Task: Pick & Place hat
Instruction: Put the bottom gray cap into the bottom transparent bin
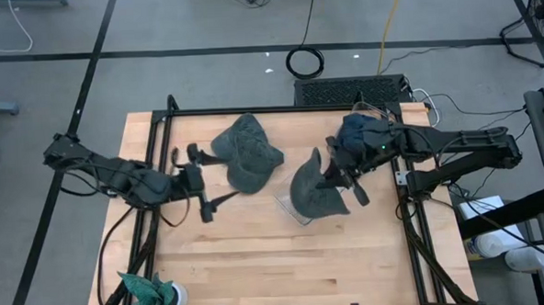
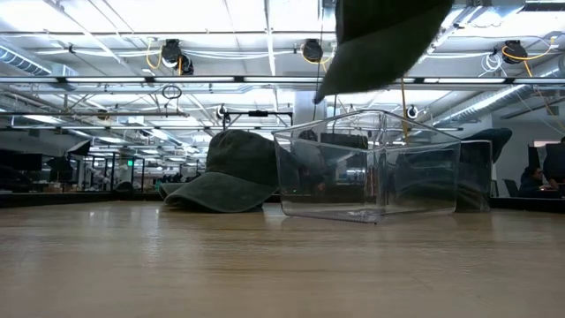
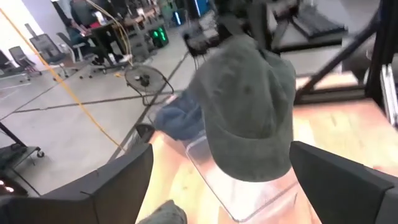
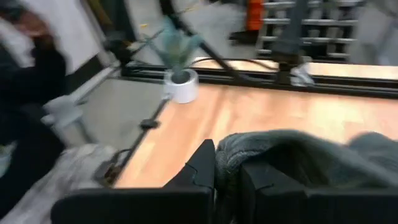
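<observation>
No writing is legible. On the wooden table [image 1: 258,254], the right gripper [image 1: 339,179] pinches a hat [image 1: 312,192] above the clear box [image 2: 371,168]; the left gripper [image 1: 198,181] gapes beside another hat [image 1: 246,154]

No text, label, brand or number is legible anywhere.

ceiling strip lights [image 2: 265,40] are glaring in the low view; motion blur is smearing both wrist views, while soft shadows are lying on the counter [image 1: 258,254].
</observation>
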Available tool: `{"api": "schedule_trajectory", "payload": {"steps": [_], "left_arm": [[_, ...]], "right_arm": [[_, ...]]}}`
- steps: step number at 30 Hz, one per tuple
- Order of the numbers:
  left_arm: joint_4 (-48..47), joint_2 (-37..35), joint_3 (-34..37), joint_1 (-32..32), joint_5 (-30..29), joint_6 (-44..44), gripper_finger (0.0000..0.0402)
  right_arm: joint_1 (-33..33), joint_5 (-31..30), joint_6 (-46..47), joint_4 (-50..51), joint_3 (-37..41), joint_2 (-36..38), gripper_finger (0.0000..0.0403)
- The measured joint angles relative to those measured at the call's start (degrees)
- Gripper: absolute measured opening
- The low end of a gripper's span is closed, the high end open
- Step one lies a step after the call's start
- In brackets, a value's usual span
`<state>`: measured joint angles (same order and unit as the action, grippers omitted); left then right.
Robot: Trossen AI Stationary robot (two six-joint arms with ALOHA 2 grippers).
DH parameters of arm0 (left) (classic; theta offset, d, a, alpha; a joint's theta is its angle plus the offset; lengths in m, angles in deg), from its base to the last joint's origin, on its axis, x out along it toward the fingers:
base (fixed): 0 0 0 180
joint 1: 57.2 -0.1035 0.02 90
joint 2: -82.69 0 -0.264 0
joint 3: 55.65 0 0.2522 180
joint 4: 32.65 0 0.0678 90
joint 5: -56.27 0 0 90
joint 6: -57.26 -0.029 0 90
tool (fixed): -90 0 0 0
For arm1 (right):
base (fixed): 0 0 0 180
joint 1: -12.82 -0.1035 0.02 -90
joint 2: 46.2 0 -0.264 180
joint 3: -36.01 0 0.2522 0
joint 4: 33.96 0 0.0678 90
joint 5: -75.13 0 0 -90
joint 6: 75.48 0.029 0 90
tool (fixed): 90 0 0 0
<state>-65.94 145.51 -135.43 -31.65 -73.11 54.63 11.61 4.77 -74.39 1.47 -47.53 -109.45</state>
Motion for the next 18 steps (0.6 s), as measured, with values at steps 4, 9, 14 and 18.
{"api": "schedule_trajectory", "payload": {"steps": [4, 9, 14, 18], "left_arm": [[0.09, -1.27, -0.02, -0.03, 0.03, 0.17, 0.0379], [0.09, -1.82, -0.02, -0.08, 0.01, 0.17, 0.0379], [0.02, -1.72, -0.02, -0.08, 0.16, 0.17, 0.0379], [0.02, -1.68, -0.02, -0.08, 0.16, 0.17, 0.0379]], "right_arm": [[-0.04, 2.09, -1.29, 0.87, 0.0, 0.02, 0.0011], [0.0, 1.83, -3.98, 4.99, 0.0, -0.02, 0.0011], [0.0, 1.51, -8.0, 5.06, 0.0, -0.29, 0.0011], [0.94, 1.46, -11.06, 3.66, 0.02, -0.28, 0.0011]]}}
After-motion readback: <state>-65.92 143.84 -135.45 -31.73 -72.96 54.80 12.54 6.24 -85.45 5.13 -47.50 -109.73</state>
